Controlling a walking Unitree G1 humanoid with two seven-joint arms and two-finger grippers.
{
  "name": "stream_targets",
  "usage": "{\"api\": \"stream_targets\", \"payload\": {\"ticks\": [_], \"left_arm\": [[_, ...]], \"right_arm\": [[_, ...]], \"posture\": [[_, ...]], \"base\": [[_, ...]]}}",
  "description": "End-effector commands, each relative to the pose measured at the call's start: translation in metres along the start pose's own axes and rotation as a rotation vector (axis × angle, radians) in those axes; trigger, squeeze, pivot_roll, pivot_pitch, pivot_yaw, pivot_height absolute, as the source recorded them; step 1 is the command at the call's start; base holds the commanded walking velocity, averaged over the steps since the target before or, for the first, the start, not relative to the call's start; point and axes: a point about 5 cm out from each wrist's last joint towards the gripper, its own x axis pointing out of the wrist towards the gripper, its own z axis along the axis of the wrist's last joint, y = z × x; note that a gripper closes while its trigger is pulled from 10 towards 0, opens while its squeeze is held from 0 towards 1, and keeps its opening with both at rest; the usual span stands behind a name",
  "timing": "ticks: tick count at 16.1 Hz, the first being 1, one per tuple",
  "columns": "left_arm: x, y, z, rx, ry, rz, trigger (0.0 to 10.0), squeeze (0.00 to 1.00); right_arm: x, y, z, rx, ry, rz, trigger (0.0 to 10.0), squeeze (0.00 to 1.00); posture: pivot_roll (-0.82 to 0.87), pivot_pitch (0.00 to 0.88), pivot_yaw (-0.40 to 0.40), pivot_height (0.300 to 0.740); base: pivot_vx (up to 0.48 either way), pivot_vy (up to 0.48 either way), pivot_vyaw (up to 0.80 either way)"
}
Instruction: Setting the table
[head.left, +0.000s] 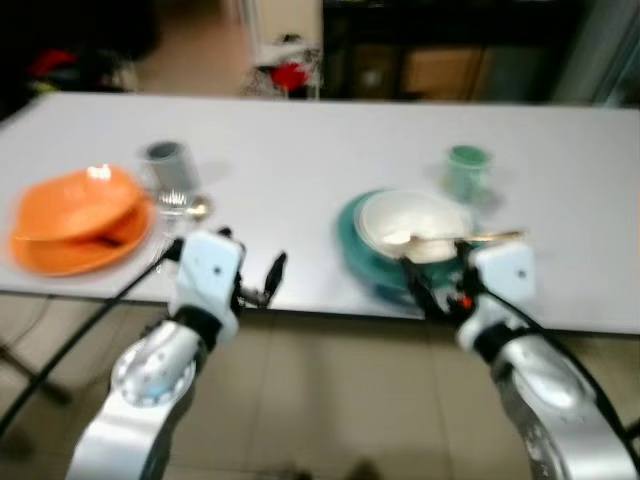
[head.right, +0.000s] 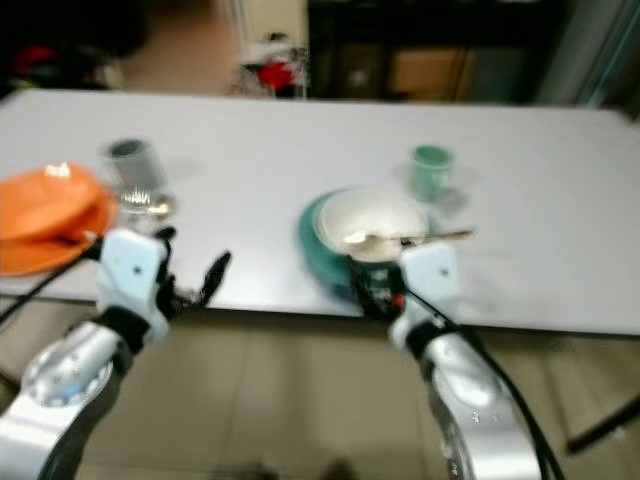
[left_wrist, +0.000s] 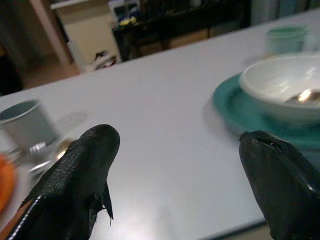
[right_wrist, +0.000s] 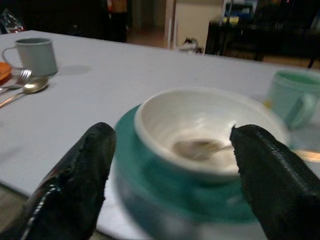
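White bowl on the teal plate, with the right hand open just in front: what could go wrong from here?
1. The spoon lies loose in the white bowl; a nudge from the right hand could flip it out.
2. The teal plate sits near the table edge, so a push might slide it off.

Head stereo downward (wrists low) over table (head.left: 300, 150)

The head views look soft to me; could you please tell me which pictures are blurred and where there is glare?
Left and right eye views: smeared throughout, with glare on the orange bowl. Left wrist view: blurred except for the gripper fingers, bright glint on the spoon. Right wrist view: teal plate near edge blurred, grey mug sharper.
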Motion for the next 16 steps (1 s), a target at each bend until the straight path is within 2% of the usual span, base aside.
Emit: {"api": "stream_targets", "payload": {"ticks": [1,4,6,11,16], "left_arm": [[0.001,0.007,0.001,0.019,-0.005,0.034,10.0,0.00],[-0.003,0.007,-0.002,0.002,0.006,0.052,10.0,0.00],[-0.004,0.007,-0.001,-0.001,-0.002,0.072,10.0,0.00],[-0.011,0.011,-0.004,0.005,0.010,0.102,10.0,0.00],[-0.015,0.013,-0.005,0.014,0.023,0.133,10.0,0.00]], "right_arm": [[0.002,0.006,0.004,-0.005,-0.030,0.017,10.0,1.00],[0.004,0.009,0.004,-0.012,-0.030,0.054,10.0,1.00],[0.009,0.010,0.005,-0.010,-0.038,0.078,10.0,1.00],[0.021,0.017,0.007,-0.040,-0.041,0.198,10.0,1.00],[0.024,0.021,0.003,-0.054,-0.030,0.295,10.0,1.00]], "posture": [[0.02,0.000,0.053,0.740],[0.02,0.000,0.044,0.740],[0.06,0.000,0.011,0.740],[0.08,0.000,-0.012,0.740],[0.11,0.000,-0.021,0.740]], "base": [[0.000,0.450,0.80],[0.000,0.449,0.80],[0.000,0.444,0.80],[0.000,0.445,0.80],[0.000,0.443,0.80]]}}
